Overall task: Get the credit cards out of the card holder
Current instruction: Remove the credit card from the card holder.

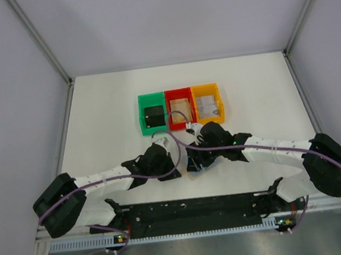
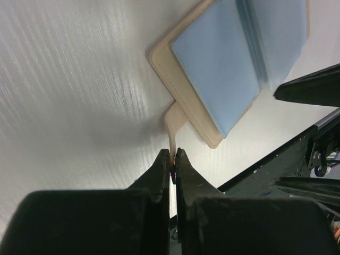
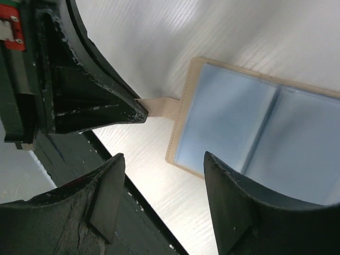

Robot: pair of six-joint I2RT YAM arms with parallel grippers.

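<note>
STEP: left gripper (image 2: pixel 172 154) pinched shut on holder (image 2: pixel 212 69) tab (image 2: pixel 175 114), likely best held firm and low | right gripper (image 3: pixel 163 155) partly open, empty, should probably approach a pocket edge squarely | HOLDER: spread open just beyond left jaws, beneath right jaws; tan rim, two light-blue panels, contents unclear

Bright, even light, glare, soft shadows
</note>
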